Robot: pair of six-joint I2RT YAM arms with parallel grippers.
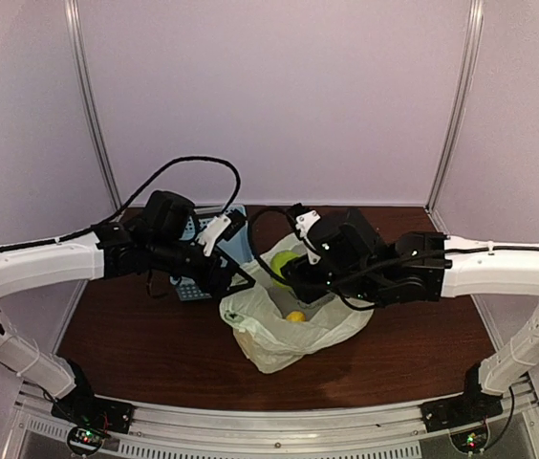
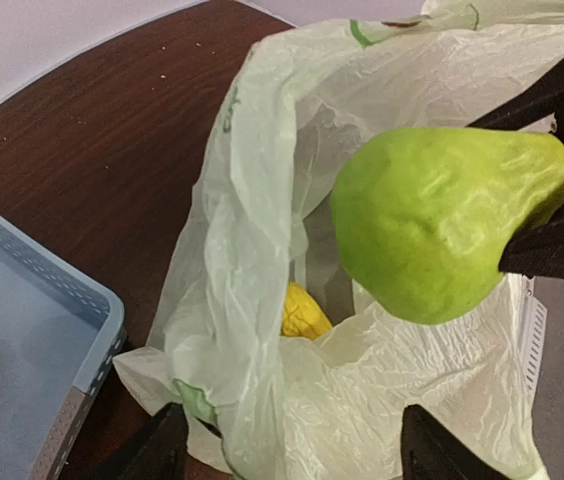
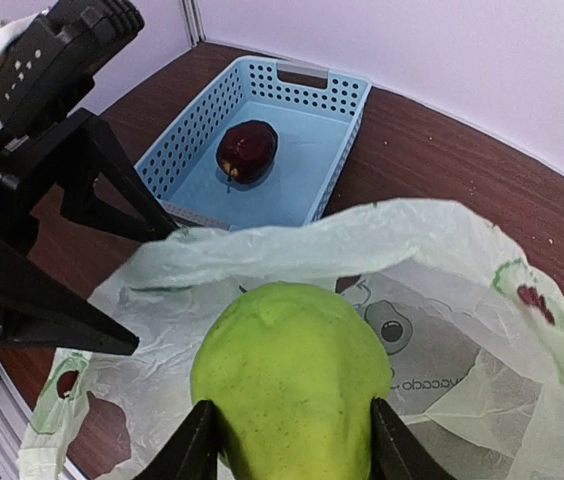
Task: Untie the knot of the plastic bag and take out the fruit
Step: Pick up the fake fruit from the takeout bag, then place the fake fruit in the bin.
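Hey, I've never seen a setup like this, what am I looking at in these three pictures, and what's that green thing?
These are two robot arms bolted to a table's near edge, each ending in a two-finger gripper. One picture looks down from above and behind; the other two come from small cameras on the wrists. On the brown table lies a thin pale plastic bag, its mouth open, with a yellow fruit inside. Beside it sits a light blue basket holding a dark red fruit. The green thing is a pear, pinched in the right gripper above the bag. The left gripper is open at the bag's edge, holding nothing.
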